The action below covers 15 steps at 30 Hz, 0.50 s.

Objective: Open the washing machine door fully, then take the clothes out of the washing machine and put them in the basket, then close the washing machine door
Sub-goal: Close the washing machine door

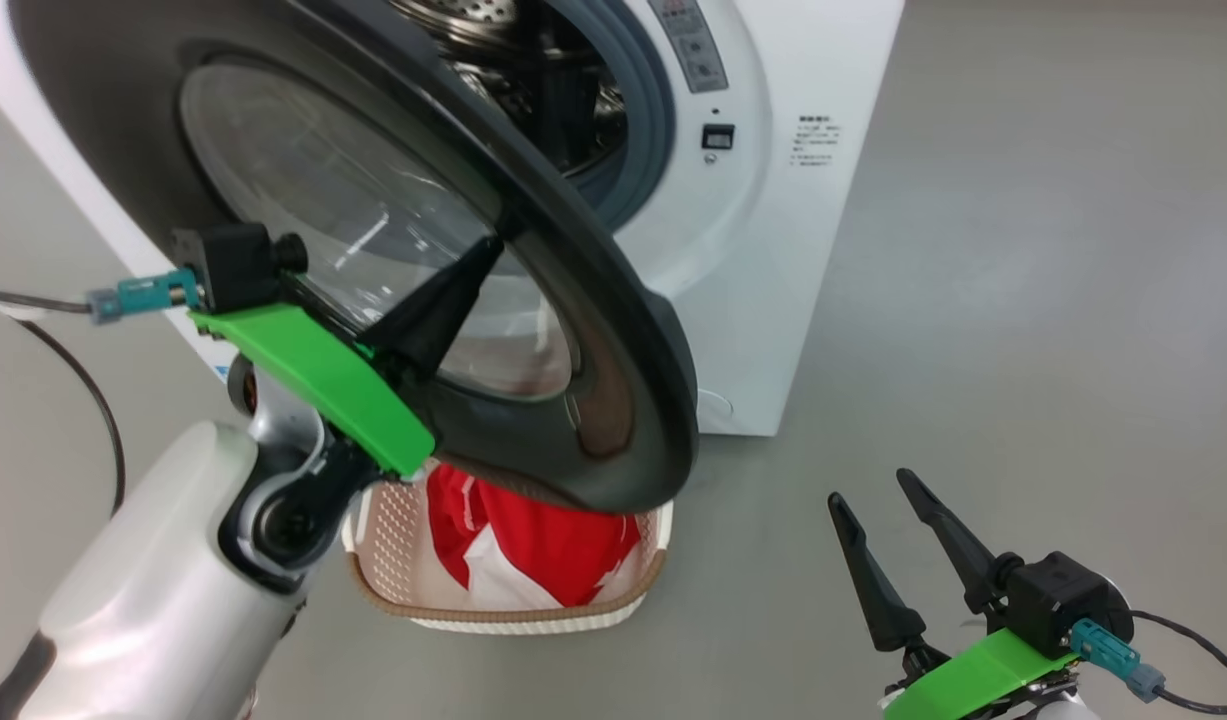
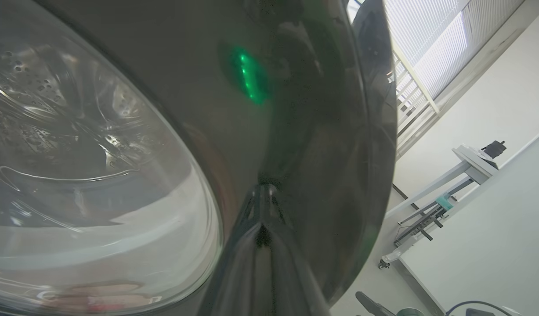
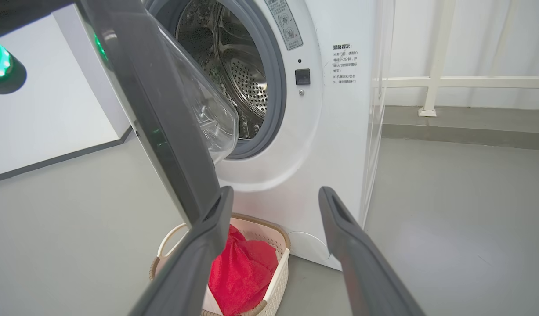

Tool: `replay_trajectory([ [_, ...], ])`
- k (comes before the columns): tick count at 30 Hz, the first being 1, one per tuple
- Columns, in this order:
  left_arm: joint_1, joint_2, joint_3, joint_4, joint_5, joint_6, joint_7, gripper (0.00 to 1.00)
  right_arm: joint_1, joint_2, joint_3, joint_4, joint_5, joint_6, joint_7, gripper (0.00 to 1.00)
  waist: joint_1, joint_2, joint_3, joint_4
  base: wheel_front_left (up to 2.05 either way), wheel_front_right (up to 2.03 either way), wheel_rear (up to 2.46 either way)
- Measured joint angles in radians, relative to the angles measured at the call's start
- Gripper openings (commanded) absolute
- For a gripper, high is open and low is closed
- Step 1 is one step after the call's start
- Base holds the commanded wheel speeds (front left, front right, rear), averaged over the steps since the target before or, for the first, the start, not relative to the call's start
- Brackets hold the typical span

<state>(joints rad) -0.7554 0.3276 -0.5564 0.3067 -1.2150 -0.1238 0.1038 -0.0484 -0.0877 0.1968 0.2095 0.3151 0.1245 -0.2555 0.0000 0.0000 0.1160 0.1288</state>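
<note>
— Left gripper [image 1: 488, 255], entry one: condition?
— Fingers closed together, nothing between them. Tips were pressed on the outer face of the washing machine door [image 1: 633, 380], just beside its glass. In the left wrist view they met their own reflection in the glossy black rim [image 2: 317, 131].
— Door, entry two?
— Stood part open, swung out from the washing machine [image 1: 803, 250]. Its upper edge was cut off by the frame.
— Below it?
— Basket [image 1: 393, 520] on the floor [image 1: 1023, 300], under the door's lower rim, which hid its far side. Clothes [image 1: 543, 550] lay inside, red with a white panel. How many pieces could not be told, and any lettering was too folded to make out.
— Drum?
— Perforated steel drum [image 3: 247, 83], seen through the grey rubber ring [image 3: 273, 87]. Part of it was hidden behind the door's glass bowl.
— Right gripper [image 1: 870, 490], last entry?
— Fingers spread wide, holding nothing, over bare floor, well apart from machine and basket. Its arm was cut off at the bottom of the frame.
</note>
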Motion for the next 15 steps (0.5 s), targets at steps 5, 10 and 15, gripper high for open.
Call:
replay_trajectory([
  [5,-0.063,-0.004,-0.033,0.054,0.000,0.000,-0.087,0.00,-0.024,0.000,-0.005,-0.002,-0.001,0.000,0.000,1.00,0.0000,0.0000,0.030,-0.024,0.00,0.00,0.00],
  [10,-0.136,-0.004,-0.063,0.114,-0.004,0.000,-0.160,0.00,-0.045,0.000,-0.014,-0.003,-0.004,0.000,0.000,1.00,0.0000,0.0000,0.060,-0.051,0.00,0.00,0.00],
  [15,-0.197,-0.004,-0.109,0.171,-0.010,0.000,-0.216,0.00,-0.064,0.003,-0.017,-0.004,-0.008,0.000,0.000,1.00,0.0000,0.0000,0.085,-0.079,0.00,0.00,0.00],
])
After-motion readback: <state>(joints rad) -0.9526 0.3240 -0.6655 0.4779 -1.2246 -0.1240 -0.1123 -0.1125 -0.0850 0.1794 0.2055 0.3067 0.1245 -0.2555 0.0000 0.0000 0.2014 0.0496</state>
